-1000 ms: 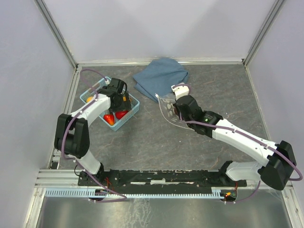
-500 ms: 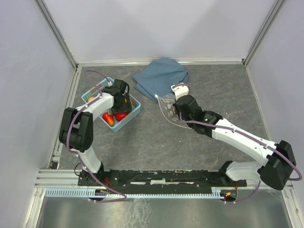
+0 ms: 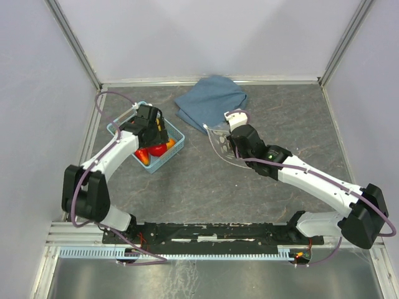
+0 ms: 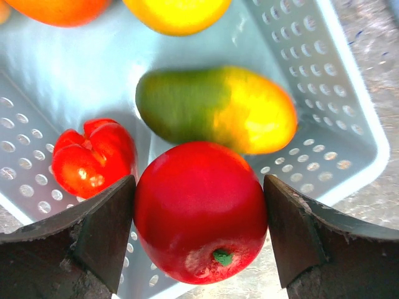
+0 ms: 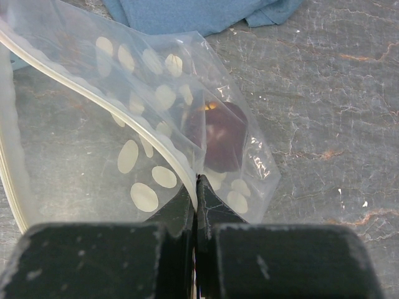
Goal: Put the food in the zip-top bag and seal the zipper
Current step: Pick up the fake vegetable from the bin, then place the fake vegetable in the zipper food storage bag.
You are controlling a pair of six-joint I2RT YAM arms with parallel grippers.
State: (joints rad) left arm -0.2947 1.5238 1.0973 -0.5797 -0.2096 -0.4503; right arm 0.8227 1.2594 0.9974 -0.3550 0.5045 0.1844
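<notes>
Grey marbled tabletop [image 3: 206, 187], walled on three sides by pale panels. A folded blue cloth [image 3: 212, 103] lies at the far edge, and a light-blue perforated basket [image 3: 179, 133] sits to its left.

Left arm: my left gripper [image 4: 198, 232] is over the basket. Both fingers [image 4: 103, 233] press the sides of a red toy apple [image 4: 199, 199], green stem end toward the camera, so the apple is clamped. I cannot tell whether it touches the basket floor. Beyond it in the basket lie a green-and-yellow mango [image 4: 218, 109], a red bell pepper [image 4: 93, 159] to the left, and at the top edge of the left wrist view an orange fruit [image 4: 59, 7] and a yellow fruit [image 4: 177, 9], both cut off by the frame.

Right arm: my right gripper [image 5: 196, 187] is closed, its fingers pinching one lip of the zip-top bag [image 5: 156, 99]. The bag hangs from the gripper just beside the near corner of the cloth. The zipper [image 5: 93, 93] is unsealed: its pale strip curves up from the pinch point, and the other lip runs apart from it along the left edge of the right wrist view, leaving the mouth open. One dark purple fruit [image 5: 218, 140] sits inside the bag near the pinched edge, seen through the dotted plastic.

Basket and bag are well apart.
</notes>
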